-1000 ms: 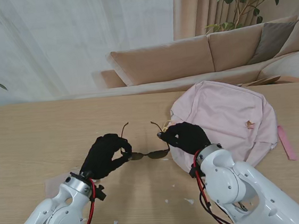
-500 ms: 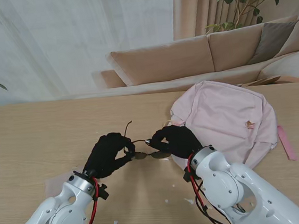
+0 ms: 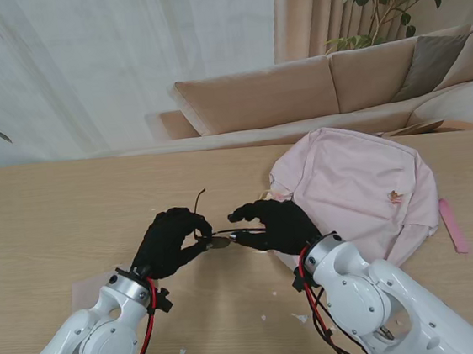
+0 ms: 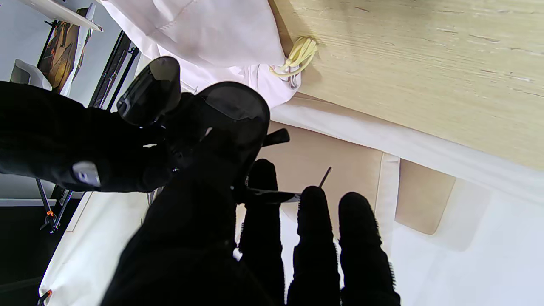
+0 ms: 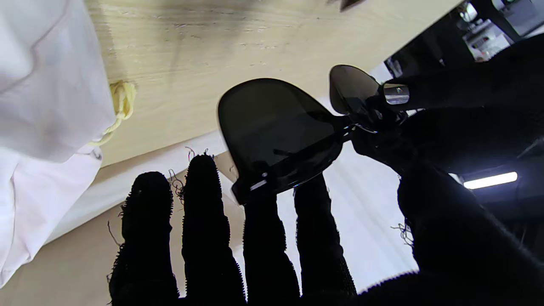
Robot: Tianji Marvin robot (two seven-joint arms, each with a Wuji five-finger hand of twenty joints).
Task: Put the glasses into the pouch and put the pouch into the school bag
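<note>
The left gloved hand alone holds the sunglasses (image 3: 222, 241) above the tabletop (image 3: 46, 214), near the middle. On the left, the left robot hand (image 3: 171, 241) curls its fingers, pinching the frame's left end, one temple arm sticking up and away. To its right, the right robot hand (image 3: 280, 225) is open beside the other end, fingers curved forward. Farther right, the pink school bag (image 3: 365, 189) lies flat.

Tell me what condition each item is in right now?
Dark-lensed sunglasses: off the table, one temple folded in, the other sticking out.
Pink fabric school bag: lying flat on the table.
Left hand: shut on the sunglasses.
Right hand: open beside the sunglasses.
</note>
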